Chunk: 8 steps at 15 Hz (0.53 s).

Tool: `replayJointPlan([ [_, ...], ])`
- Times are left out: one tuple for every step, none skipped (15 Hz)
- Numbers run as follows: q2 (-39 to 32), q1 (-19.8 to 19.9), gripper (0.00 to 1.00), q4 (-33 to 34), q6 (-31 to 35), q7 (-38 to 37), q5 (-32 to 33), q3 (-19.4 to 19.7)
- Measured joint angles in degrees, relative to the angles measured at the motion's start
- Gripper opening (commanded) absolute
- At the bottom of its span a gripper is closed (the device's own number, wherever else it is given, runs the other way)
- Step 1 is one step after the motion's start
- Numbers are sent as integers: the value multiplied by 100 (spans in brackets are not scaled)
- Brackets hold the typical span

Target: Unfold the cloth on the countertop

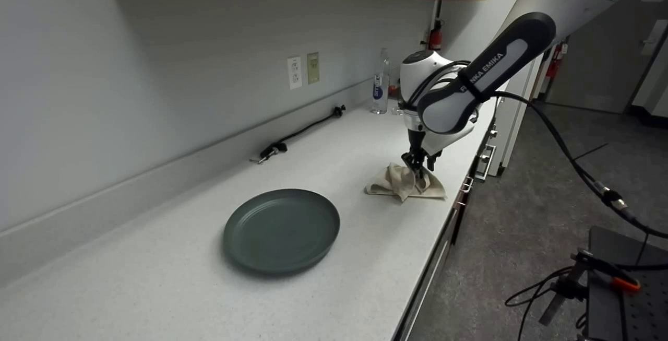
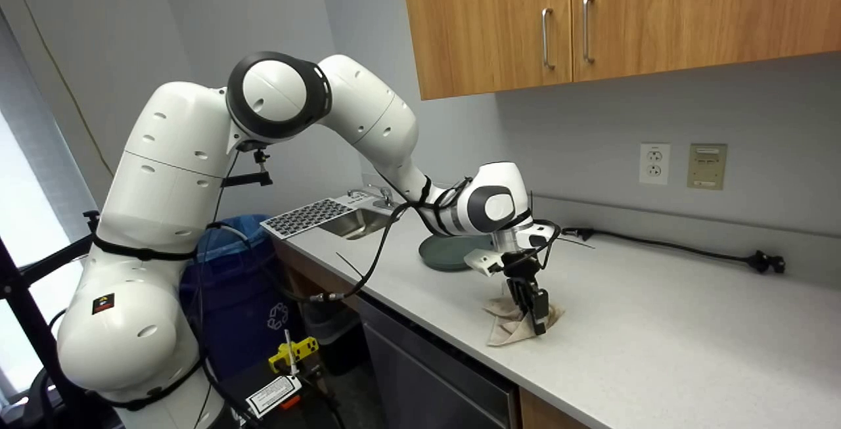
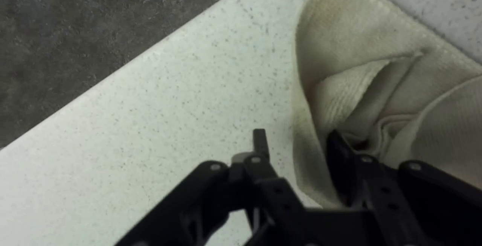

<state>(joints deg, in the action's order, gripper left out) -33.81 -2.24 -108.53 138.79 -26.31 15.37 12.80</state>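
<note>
Arm (image 1: 514, 51) lettered "F…NKA EMIKA"; hand (image 3: 296, 138) touching cloth (image 1: 400, 180); bottle label (image 1: 377, 87) maybe "smart".

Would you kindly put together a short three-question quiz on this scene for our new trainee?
1. Short answer: Which round, dark grey-green item shares the countertop with the cloth?
2. Multiple choice: In the wrist view, how does the gripper stand? A) jaws shut together; B) jaws apart; C) wholly out of view.
3. True or false: The cloth is spread fully flat.

Key
1. The plate.
2. B; some of the countertop shows between the jaws.
3. False; it lies rumpled, with folds showing.
</note>
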Motion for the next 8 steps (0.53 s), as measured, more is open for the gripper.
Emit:
replayJointPlan([
  [5, -38, 81, 0, 0, -69, 26, 26],
  [16, -97, 89, 1, 0, -148, 77, 56],
  [36, -171, 96, 1, -4, -222, 126, 85],
  [71, -257, 100, 0, -29, -283, 172, 105],
  [124, -348, 100, -1, -82, -336, 220, 109],
  [189, -445, 100, -3, -178, -348, 229, 102],
  [260, -524, 100, -4, -292, -348, 228, 72],
  [338, -582, 100, -9, -419, -345, 222, 14],
])
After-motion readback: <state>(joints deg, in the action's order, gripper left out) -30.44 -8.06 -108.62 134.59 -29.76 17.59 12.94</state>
